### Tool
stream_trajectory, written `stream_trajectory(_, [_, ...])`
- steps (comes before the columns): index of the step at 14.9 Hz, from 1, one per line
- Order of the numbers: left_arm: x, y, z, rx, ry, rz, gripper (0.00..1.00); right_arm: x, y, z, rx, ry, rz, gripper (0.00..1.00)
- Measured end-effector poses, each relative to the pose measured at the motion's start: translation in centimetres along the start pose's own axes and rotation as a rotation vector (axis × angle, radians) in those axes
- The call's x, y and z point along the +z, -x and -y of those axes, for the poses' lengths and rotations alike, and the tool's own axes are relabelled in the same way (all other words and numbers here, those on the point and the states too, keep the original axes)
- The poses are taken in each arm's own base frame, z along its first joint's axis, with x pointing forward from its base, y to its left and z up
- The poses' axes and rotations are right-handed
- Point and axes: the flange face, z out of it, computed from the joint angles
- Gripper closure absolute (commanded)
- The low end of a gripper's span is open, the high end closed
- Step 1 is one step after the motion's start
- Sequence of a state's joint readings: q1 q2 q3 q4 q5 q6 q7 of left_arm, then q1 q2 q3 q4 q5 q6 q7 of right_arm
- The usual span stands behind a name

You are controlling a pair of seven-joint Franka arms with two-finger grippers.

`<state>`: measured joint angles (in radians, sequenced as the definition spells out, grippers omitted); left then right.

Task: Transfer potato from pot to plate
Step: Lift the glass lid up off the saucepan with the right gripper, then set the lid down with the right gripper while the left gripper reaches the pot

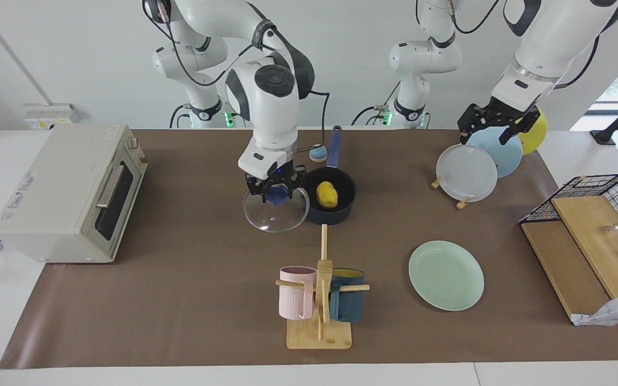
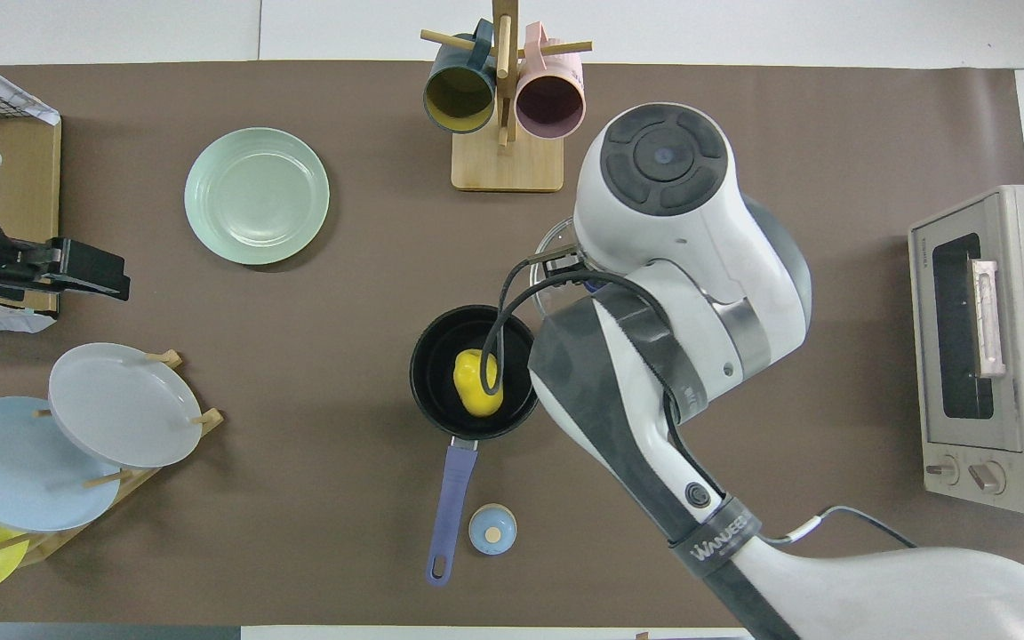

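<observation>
The yellow potato (image 1: 327, 194) lies inside the dark navy pot (image 1: 341, 215) at mid-table; it also shows in the overhead view (image 2: 476, 382). The pot (image 2: 430, 391) is uncovered, and its long blue handle (image 2: 450, 508) points toward the robots. My right gripper (image 1: 276, 190) is shut on the blue knob of a glass lid (image 1: 276, 214), held in the air beside the pot toward the right arm's end of the table. The mint-green plate (image 1: 446, 274) lies farther from the robots, toward the left arm's end, with nothing on it. My left gripper (image 1: 494, 126) hangs near the plate rack.
A toaster oven (image 1: 73, 193) stands at the right arm's end. A mug tree (image 1: 319, 300) with a pink and a dark blue mug stands farther out than the pot. A plate rack (image 1: 470, 171), a wire basket with boards (image 1: 593, 225) and a small blue disc (image 2: 492, 530) are also there.
</observation>
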<state>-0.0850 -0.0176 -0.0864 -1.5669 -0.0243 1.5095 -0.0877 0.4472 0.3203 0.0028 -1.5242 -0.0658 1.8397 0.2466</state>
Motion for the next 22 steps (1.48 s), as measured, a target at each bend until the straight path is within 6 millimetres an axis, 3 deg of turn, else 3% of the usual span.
stream_trajectory(2, [-0.1, 0.2, -3.5, -0.027, 0.001, -0.016, 0.0, 0.7, -0.6, -3.8, -0.04, 0.003, 0.017, 1.0])
stream_trajectory(5, [0.4, 1.0, -9.6, -0.059, 0.01, -0.042, 0.0, 2.8, -0.7, -9.4, -0.087, 0.002, 0.052, 1.0])
stream_trajectory(7, [1.9, 1.4, -13.6, -0.098, 0.023, -0.06, 0.0, 4.2, -0.6, -13.2, -0.097, -0.001, 0.041, 1.0])
stream_trajectory(10, [6.8, 2.2, -19.2, -0.137, 0.036, -0.068, 0.0, 7.7, 0.3, -17.4, -0.128, -0.002, -0.015, 1.0])
stream_trajectory(14, [15.9, 3.2, -25.2, -0.2, 0.039, -0.047, 0.0, 11.6, 2.1, -20.7, -0.141, -0.003, -0.023, 1.0])
stream_trajectory(17, [21.2, 3.3, -27.3, -0.235, 0.039, -0.036, 0.0, 13.4, 2.7, -21.6, -0.132, -0.005, -0.014, 1.0])
stream_trajectory(20, [22.1, 3.2, -27.2, -0.261, 0.039, -0.034, 0.0, 15.0, 3.0, -21.6, -0.13, -0.008, -0.006, 1.0])
stream_trajectory(21, [22.2, 3.2, -27.2, -0.267, 0.04, -0.036, 0.0, 15.3, 3.2, -21.8, -0.128, -0.009, -0.002, 0.92])
stream_trajectory(22, [22.3, 3.2, -27.4, -0.274, 0.041, -0.036, 0.0, 15.5, 3.3, -21.9, -0.126, -0.01, 0.002, 0.73])
